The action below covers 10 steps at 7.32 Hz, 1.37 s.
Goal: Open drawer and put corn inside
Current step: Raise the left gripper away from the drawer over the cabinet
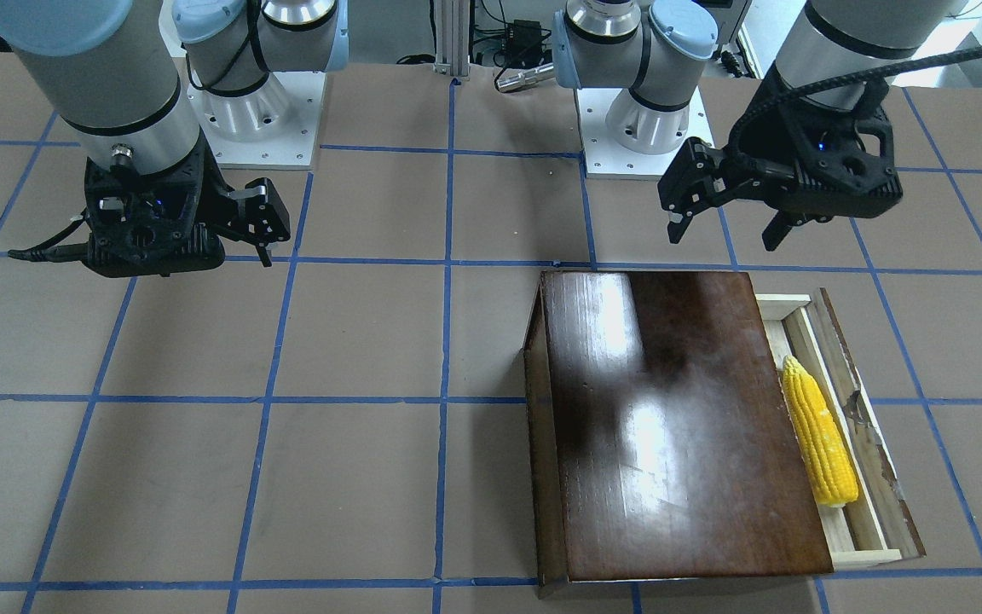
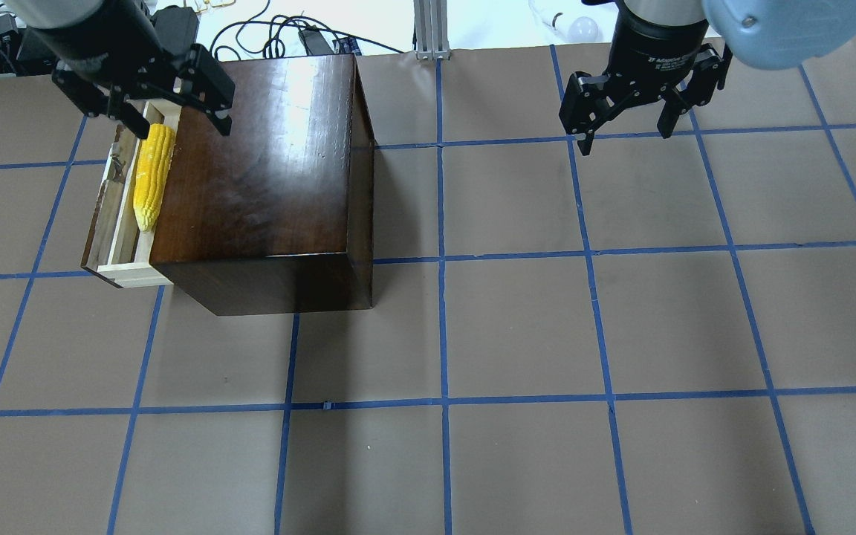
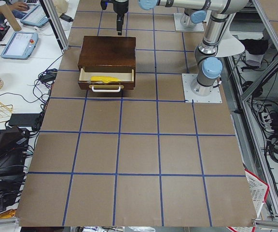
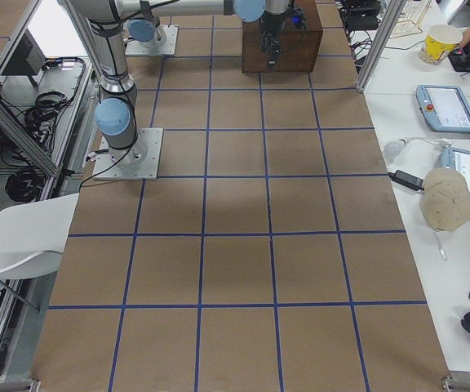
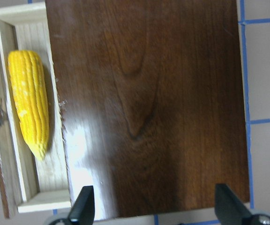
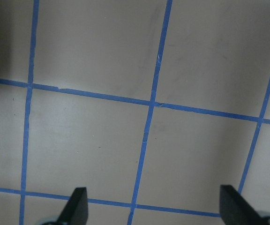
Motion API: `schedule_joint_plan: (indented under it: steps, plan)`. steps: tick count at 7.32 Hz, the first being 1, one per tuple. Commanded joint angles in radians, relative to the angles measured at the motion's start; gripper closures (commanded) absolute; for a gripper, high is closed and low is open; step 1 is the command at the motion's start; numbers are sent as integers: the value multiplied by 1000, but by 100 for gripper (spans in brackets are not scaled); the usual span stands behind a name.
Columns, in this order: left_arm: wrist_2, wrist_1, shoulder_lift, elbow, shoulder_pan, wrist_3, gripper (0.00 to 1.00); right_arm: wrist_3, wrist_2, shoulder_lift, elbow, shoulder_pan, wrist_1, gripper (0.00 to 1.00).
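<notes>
The glossy dark-brown box [image 1: 678, 418] [image 2: 257, 163] stands on the table's left half. Its drawer [image 1: 870, 520] [image 2: 112, 223] is pulled out to the robot's left, showing a pale wood tray and a worn brown front panel. The yellow corn [image 1: 819, 435] [image 2: 151, 177] lies lengthwise inside the drawer, and also shows in the left wrist view [image 5: 29, 103]. My left gripper [image 1: 723, 237] [image 2: 175, 122] is open and empty, raised above the box and drawer. My right gripper [image 2: 627, 137] [image 1: 257, 230] is open and empty, above bare table, far from the box.
The brown table surface [image 2: 517, 334] carries a blue tape grid. The two arm bases [image 1: 244, 111] [image 1: 636, 119] are bolted at the robot's edge. Cables and a bulb [image 2: 584, 30] lie past the far edge.
</notes>
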Motion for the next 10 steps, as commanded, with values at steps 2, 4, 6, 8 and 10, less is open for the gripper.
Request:
schedule_joint_plan:
  steps: [2, 4, 6, 8, 10]
  plan:
    - [-2, 19, 86, -155, -2, -21, 0, -1, 0, 0, 0, 0, 0, 0]
    - [1, 50, 80, -161, -2, -25, 0, 1, 0, 0, 0, 0, 0, 0]
    - [1, 61, 80, -152, 2, -22, 0, -1, 0, 0, 0, 0, 0, 0]
    - [13, 68, 86, -150, 5, -21, 0, 1, 0, 0, 0, 0, 0, 0]
    - [121, 61, 54, -109, 4, -24, 0, -1, 0, 0, 0, 0, 0, 0]
